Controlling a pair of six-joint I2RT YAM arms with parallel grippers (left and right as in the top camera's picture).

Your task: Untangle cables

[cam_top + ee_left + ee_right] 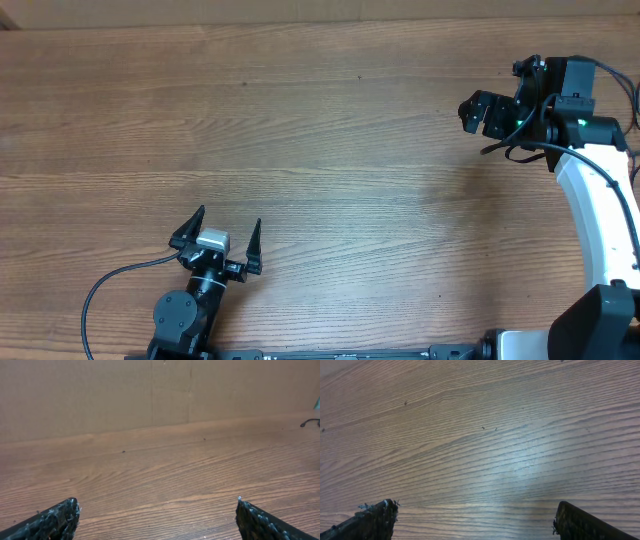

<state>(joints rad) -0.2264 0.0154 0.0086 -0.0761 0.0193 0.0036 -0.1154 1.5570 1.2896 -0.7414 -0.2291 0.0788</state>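
My left gripper (229, 217) is open and empty, raised well above the wooden table (320, 150) near its front left; the left wrist view shows its fingers (157, 501) wide apart over bare wood. My right gripper (478, 112) is raised at the far right. It is open and empty in the right wrist view (476, 506), with only wood grain below. A bit of thin black cable (505, 150) pokes out under the right wrist, mostly hidden by the arm. A short piece of it shows at the right edge of the left wrist view (310, 422).
A brown cardboard wall (150, 395) stands along the table's far edge. The left arm's own thicker black cord (110, 280) loops over the front left corner. The white right arm (600, 210) runs down the right side.
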